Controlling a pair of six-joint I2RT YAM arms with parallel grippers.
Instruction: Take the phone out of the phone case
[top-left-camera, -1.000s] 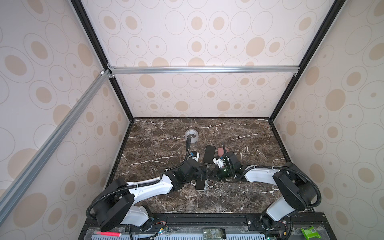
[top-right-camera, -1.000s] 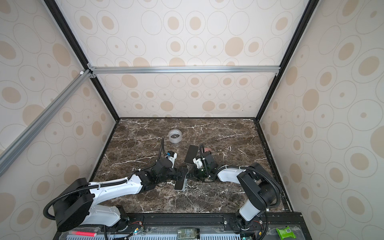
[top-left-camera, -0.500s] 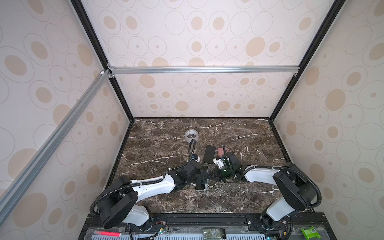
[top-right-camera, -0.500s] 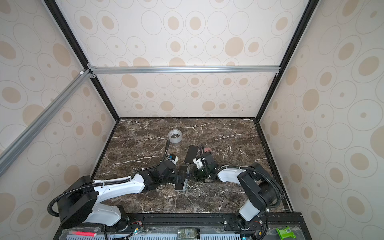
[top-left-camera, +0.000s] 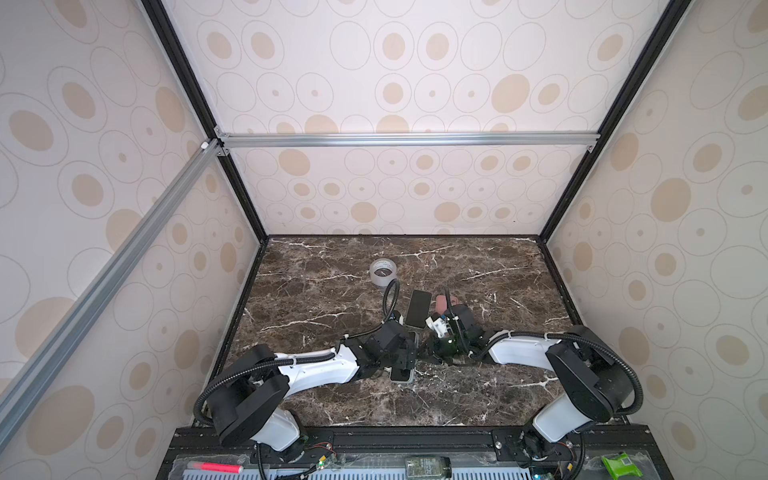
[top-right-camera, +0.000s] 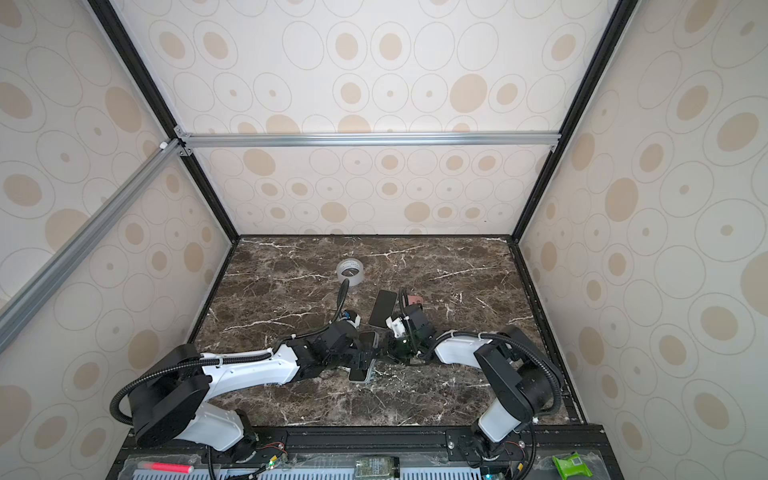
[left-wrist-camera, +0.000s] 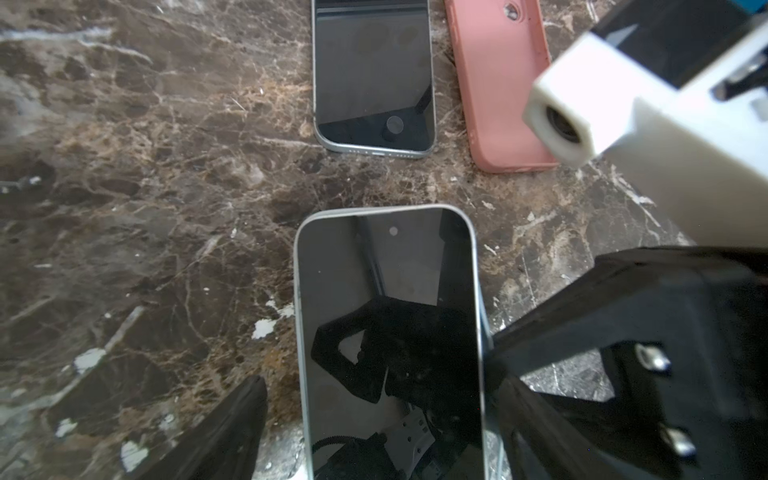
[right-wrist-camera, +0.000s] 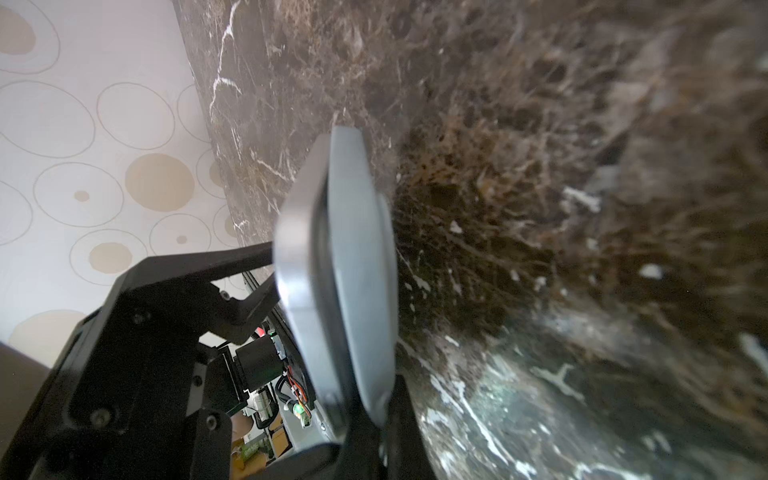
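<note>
marble tabletop, phone between left tool's spread jaws, seemingly loose

Free room on the marble tabletop: the back half is open except for the tape roll left of centre. Both side strips and the front-centre patch between the arms are bare. The centre is crowded: bare phone and pink case lie flat, side by side, just behind the grippers. A black cable loop stands up between tape roll and bare phone. The left gripper is spread wide astride the cased phone, with one finger clear of its edge. The right gripper, pinched on the phone case rim, meets it head-on, with no lane between them. The patterned walls close the back and sides, and an aluminium rail crosses overhead.
</note>
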